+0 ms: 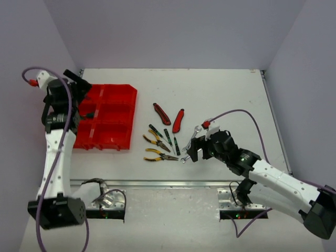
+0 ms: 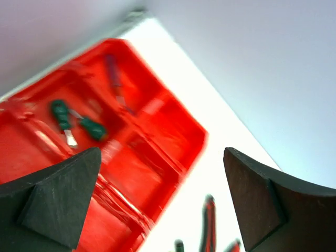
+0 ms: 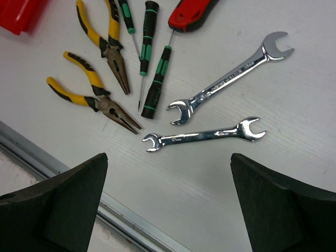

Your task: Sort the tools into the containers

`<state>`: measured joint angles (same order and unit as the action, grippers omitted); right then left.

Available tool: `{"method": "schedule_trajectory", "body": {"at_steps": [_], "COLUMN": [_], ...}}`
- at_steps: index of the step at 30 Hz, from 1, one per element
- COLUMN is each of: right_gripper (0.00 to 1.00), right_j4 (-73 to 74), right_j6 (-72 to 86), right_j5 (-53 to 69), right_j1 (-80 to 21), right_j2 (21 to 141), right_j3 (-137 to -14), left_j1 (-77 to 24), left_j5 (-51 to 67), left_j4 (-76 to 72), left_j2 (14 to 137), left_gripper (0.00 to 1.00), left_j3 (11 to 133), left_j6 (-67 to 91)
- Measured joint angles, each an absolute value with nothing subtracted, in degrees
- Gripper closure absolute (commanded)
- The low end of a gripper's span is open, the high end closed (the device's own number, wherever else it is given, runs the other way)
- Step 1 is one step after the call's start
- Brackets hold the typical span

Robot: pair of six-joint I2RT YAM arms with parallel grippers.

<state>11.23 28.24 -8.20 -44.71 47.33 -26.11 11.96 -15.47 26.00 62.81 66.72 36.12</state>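
Observation:
The red tray (image 1: 118,134) lies at the left. My left gripper (image 1: 84,105) hovers open and empty over its left part; its wrist view is blurred and shows the gripper (image 2: 160,199) above the tray (image 2: 173,142), which holds two green-handled screwdrivers (image 2: 60,115) and a blue-handled one (image 2: 113,71). My right gripper (image 1: 191,152) is open and empty just above the table, near two silver wrenches (image 3: 205,135) (image 3: 231,76). Two yellow-black pliers (image 1: 160,156), green screwdrivers (image 1: 168,137) and two red knives (image 1: 178,120) lie between tray and gripper.
A metal rail (image 1: 173,184) runs along the table's near edge, close below my right gripper (image 3: 168,210). Pale walls close in the table at the left, back and right. A corner of the tray (image 3: 18,13) shows in the right wrist view.

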Motion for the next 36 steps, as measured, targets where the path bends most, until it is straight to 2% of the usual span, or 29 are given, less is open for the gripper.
{"method": "schedule_trajectory", "body": {"at_steps": [5,9,10,14,16,22,28,33,36], "right_gripper": [0.01,0.12,0.16,0.48,0.58,0.59,0.62,0.68,0.77], "right_j4": [12.54,12.89,13.05,18.84,20.87,27.59,33.05,34.05,34.16], "right_j6": [33.18,33.93,33.99,35.15,35.7,36.84,37.28,37.52,37.82], "right_j5": [-12.37,-12.07,-11.82,-12.39,-13.13,-14.77,-15.8,-16.07,-15.85], "right_j1": [-44.69,-44.45,-44.45,-44.5,-44.51,-45.9,-48.83,-49.1,-49.06], "right_j2": [53.28,58.91,60.59,72.74,80.44,97.41,107.26,111.43,113.48], "right_j3": [-28.96,-33.51,-34.75,-46.26,-52.68,-64.28,-70.44,-72.07,-72.44], "left_j1": [4.63,4.13,3.93,2.66,2.41,2.12,1.35,-0.9,-2.32], "left_j5": [-9.24,-6.0,-5.66,-3.45,-1.4,2.95,4.18,4.35,4.71], "left_j4": [25.32,27.0,27.84,29.93,29.54,28.0,27.96,27.4,27.04], "left_j2": [46.56,41.06,39.84,37.43,36.27,36.24,34.09,33.6,33.46], "left_gripper": [0.0,0.0,0.0,0.0,0.0,0.0,0.0,0.0,0.0], "left_j3": [55.17,47.31,45.6,41.68,40.82,40.53,40.47,40.47,40.47], "left_j6": [31.11,27.51,26.92,25.21,24.58,23.57,23.19,22.95,22.84]}}
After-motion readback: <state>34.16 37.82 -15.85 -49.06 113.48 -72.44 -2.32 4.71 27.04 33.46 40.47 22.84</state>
